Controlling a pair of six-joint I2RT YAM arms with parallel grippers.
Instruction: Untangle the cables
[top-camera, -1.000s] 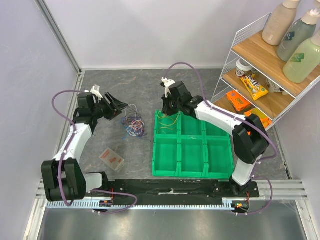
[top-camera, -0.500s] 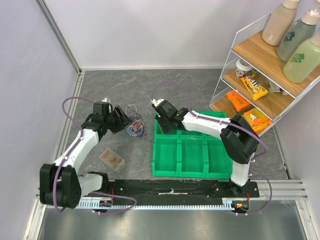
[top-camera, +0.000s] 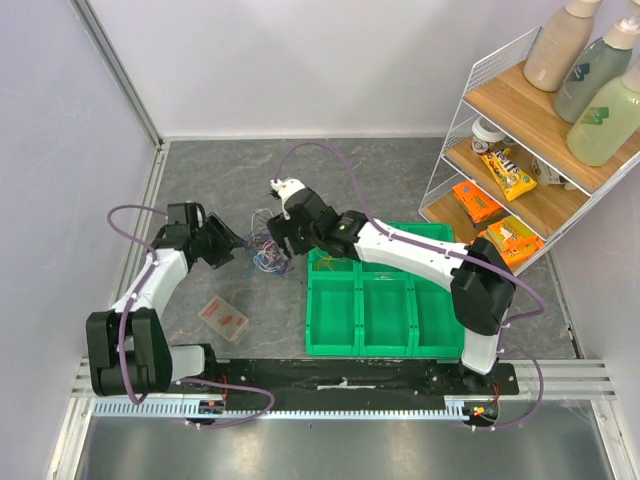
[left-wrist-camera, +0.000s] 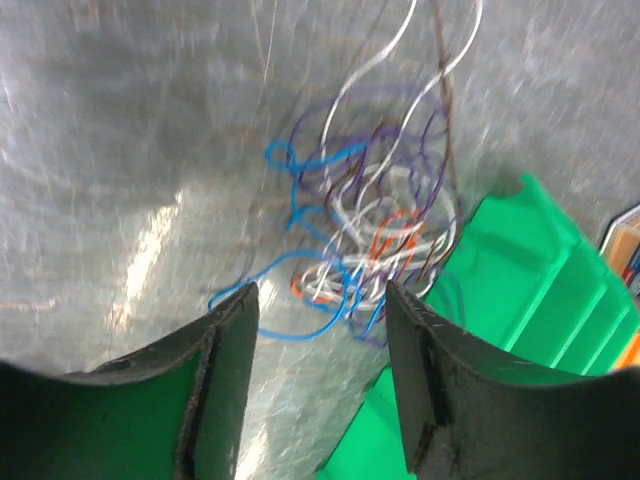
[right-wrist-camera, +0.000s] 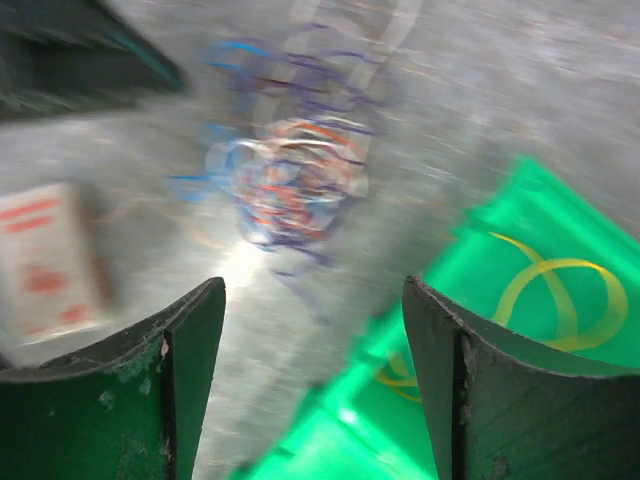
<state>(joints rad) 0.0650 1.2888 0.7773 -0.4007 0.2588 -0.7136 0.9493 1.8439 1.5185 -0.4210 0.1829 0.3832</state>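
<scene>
Left gripper (top-camera: 236, 249): jaws spread, nothing between them. The tangled bundle of thin purple, blue, orange and white cables (top-camera: 268, 250) lies on the grey mottled table (top-camera: 200, 180), just ahead of its fingertips. In the left wrist view the left gripper (left-wrist-camera: 320, 300) has the cables (left-wrist-camera: 370, 230) straight ahead of the gap. One blue loop runs close to the left-hand finger (left-wrist-camera: 225, 370); cannot tell whether they touch. A corner of the green plastic compartment tray (left-wrist-camera: 520, 230) is ahead and right of the jaws, right beside the bundle.

Right gripper (top-camera: 283, 241): jaws also spread wide, gripping nothing. It comes at the bundle from the side opposite the left gripper, so the cables sit between the two. The right wrist view is blurred. There the right gripper (right-wrist-camera: 312, 290) has the cables (right-wrist-camera: 295, 185) ahead of the gap, slightly left of centre. The green tray (right-wrist-camera: 520, 200) is ahead and right of the jaws, with a yellow wire loop (right-wrist-camera: 555, 290) lying in its nearest compartment, apart from the bundle. A small flat box with red print (right-wrist-camera: 45, 260) is left of the left-hand finger.

In the top view the tray wall (top-camera: 311, 300) is beside the bundle and the box (top-camera: 223, 317) lies apart from it.
</scene>
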